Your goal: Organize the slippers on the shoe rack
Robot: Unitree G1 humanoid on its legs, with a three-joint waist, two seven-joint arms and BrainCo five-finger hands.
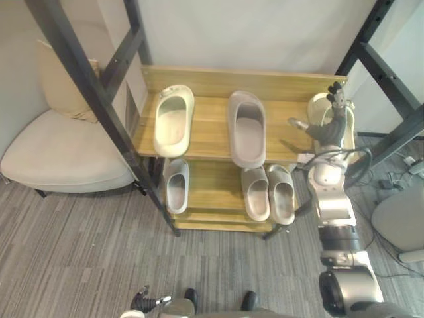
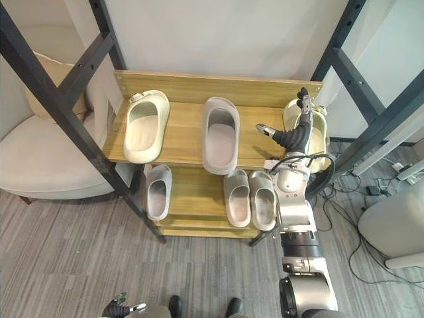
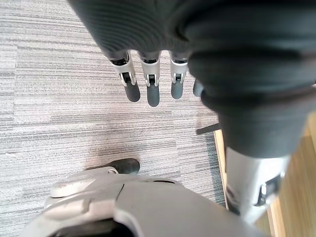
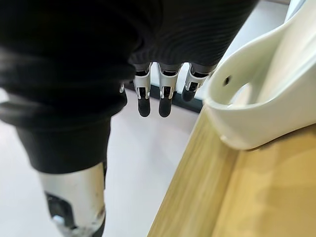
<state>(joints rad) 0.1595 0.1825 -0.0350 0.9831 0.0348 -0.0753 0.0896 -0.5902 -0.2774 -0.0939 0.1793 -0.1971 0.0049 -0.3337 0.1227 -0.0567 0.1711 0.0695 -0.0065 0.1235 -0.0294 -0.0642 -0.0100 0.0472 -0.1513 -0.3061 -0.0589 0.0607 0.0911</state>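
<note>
Hovering right hand (image 2: 297, 134), fingers straight, empty, just beside cream slipper (image 4: 276, 89) on top shelf (image 2: 182, 132).

The shoe rack (image 1: 212, 126) is light matt wood, the slippers (image 1: 246, 129) smooth, seemingly foam, the floor (image 1: 79, 252) rough carpet.

Three-shelf wooden shoe rack (image 1: 205, 126). Top shelf: left cream slipper (image 1: 173, 120), centre grey slipper (image 1: 247, 129), right cream slipper (image 2: 319, 132). Middle shelf: single pale slipper (image 1: 177, 185) left, pale pair (image 1: 256, 193) right. All lie sole-down, toes rearward.

No legible text, labels or numbers anywhere
</note>
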